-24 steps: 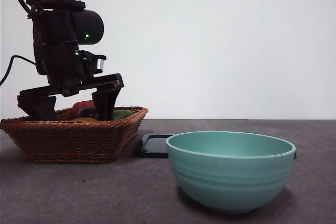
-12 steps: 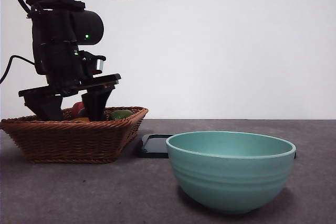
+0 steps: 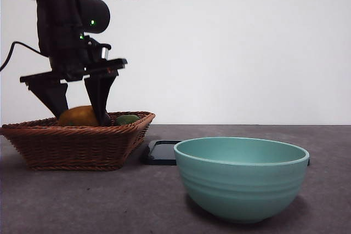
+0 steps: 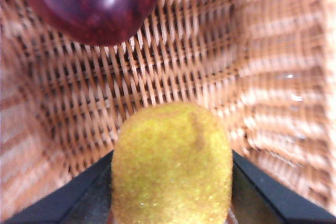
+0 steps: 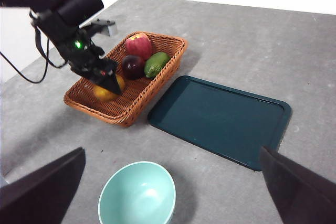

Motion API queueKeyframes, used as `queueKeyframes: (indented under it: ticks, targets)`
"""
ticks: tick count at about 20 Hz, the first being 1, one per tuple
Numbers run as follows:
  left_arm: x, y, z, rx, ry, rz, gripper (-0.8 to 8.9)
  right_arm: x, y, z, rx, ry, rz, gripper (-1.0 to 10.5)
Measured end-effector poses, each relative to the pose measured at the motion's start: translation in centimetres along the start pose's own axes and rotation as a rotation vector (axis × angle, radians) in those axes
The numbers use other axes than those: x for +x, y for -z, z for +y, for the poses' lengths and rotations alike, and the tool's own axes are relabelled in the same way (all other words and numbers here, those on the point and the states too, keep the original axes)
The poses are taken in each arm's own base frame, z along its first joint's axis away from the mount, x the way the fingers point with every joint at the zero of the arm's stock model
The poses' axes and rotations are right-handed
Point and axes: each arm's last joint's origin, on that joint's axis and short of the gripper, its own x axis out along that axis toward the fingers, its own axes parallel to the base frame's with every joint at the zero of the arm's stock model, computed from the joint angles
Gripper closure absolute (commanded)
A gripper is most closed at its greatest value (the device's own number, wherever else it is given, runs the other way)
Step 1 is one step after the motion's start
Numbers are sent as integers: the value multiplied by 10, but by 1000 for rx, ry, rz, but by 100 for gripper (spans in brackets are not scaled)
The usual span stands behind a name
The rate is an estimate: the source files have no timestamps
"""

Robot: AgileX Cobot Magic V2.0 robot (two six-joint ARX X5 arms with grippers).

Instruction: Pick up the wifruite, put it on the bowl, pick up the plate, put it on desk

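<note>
The left gripper (image 3: 79,114) has risen since a second ago, lifting the wifruite (image 3: 78,116) to the wicker basket (image 3: 71,145) rim, jaws clamped on it. The right gripper (image 5: 173,192) waits wide open above the worktop (image 3: 109,201), the bowl (image 3: 241,176) near right.

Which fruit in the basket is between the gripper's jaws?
The orange-brown wifruite, held by the left gripper; the dark purple fruit and green fruit lie free.

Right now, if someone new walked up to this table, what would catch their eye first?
Probably the left gripper, shut on the wifruite just above the wicker basket, which holds other fruit too. Next, the big teal bowl standing near the front, with the dark tray flat on the desk behind it.
</note>
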Motion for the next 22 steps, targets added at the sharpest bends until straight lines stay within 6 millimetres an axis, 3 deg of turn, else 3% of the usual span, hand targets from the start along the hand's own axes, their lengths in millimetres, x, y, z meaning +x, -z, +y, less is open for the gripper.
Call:
queueKeyframes:
  ticks: [4,8,11,15,22]
  targets:
    - [-20,8,-5,-12,2,14,541,0,0,0,0,0,0,316]
    - [-66,27,-22,9,29,-69,541,0,0,0,0,0,0,316]
    - [-98,50,-44,73,63,-119,541,0,0,0,0,0,0,316]
    - [-123,81,-79,183,121,-147,541,0,1,1,5,-35,13,317]
    - [-118,106,-140,329,209,-143,541,-1,6,3,29,-83,64,317]
